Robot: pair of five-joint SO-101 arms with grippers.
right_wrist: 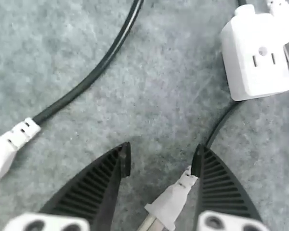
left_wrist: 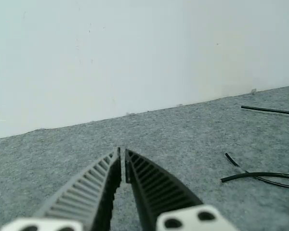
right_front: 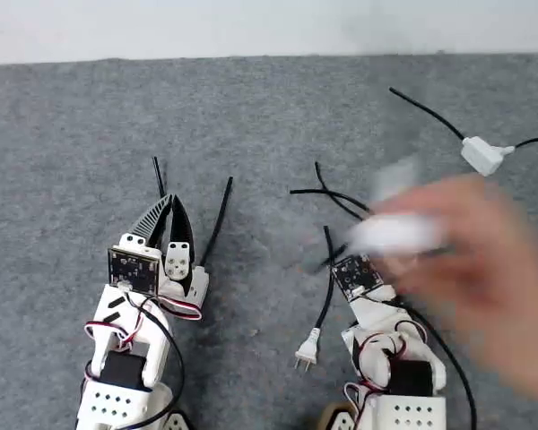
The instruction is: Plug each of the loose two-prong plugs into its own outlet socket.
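Lying slots-up on the grey bench, a white outlet socket is sitting just ahead of the jaws of the right arm, which are standing partly open, gripping nothing; a white two-prong plug is lying between them, close against one finger. Jaws of the left arm are resting almost closed, empty, open felt running ahead to the wall. A person's blurred hand is hovering above the right arm, something white at its fingertips.
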